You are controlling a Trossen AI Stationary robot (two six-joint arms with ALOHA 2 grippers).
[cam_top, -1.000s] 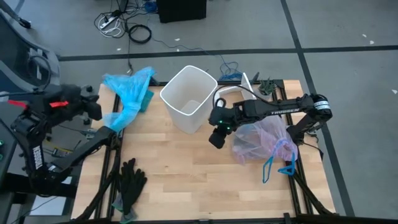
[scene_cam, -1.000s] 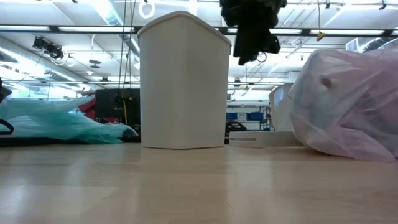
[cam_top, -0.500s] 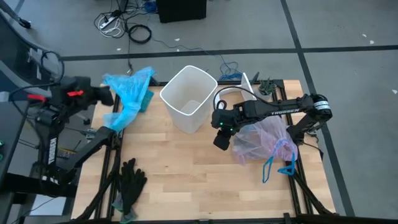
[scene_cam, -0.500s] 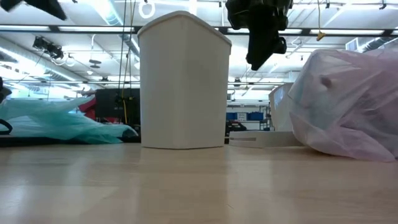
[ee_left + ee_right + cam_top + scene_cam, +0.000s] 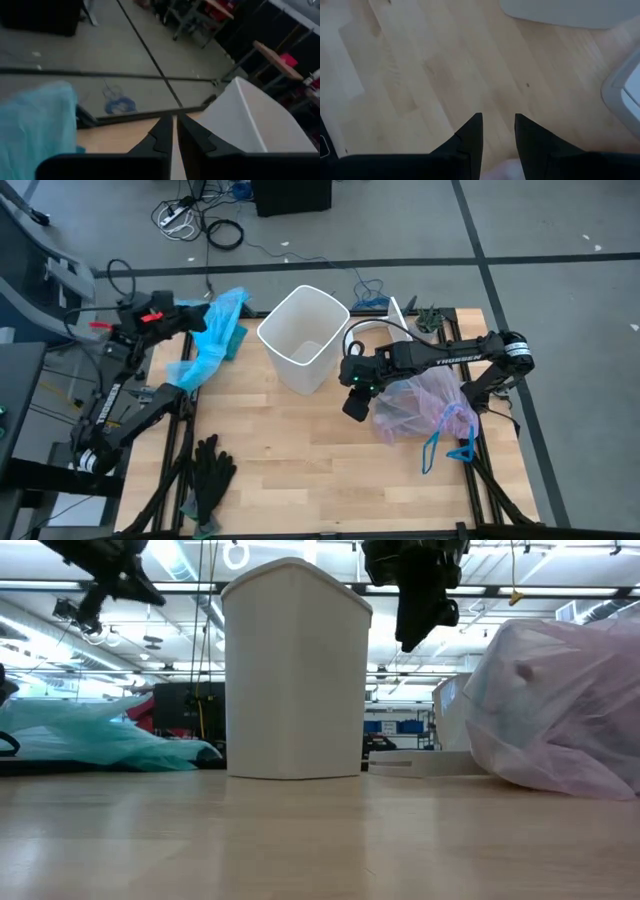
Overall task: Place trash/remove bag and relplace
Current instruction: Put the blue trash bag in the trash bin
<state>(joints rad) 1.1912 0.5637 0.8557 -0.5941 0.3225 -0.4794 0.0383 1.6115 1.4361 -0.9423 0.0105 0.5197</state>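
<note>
The pale pink bag [image 5: 425,405] lies filled and bunched on the table's right part, its blue drawstrings [image 5: 450,448] trailing toward the near edge; it also fills the right of the low view [image 5: 560,710]. No loose trash shows. The white bin [image 5: 300,340] stands upright and unlined at the table's far middle. My right gripper [image 5: 350,408] hangs slightly open above the bare wood [image 5: 497,131], between bin and bag, just left of the bag. My left gripper [image 5: 205,315] is shut and hovers over the light-blue bag [image 5: 210,335] at the far left, pointing at the bin [image 5: 250,120].
Black gloves [image 5: 210,470] lie by the near left corner. A white flat tray [image 5: 385,320] sits behind the pink bag at the far edge. Bare wood spans the table's middle and near part [image 5: 310,470]. Cables lie on the floor beyond the table.
My left arm has swung in from beyond the table's left edge, rightward and toward the far side, until its gripper is over the light-blue bag. My right gripper shifted a little toward the pink bag and then kept still. The bags and the bin have not moved.
</note>
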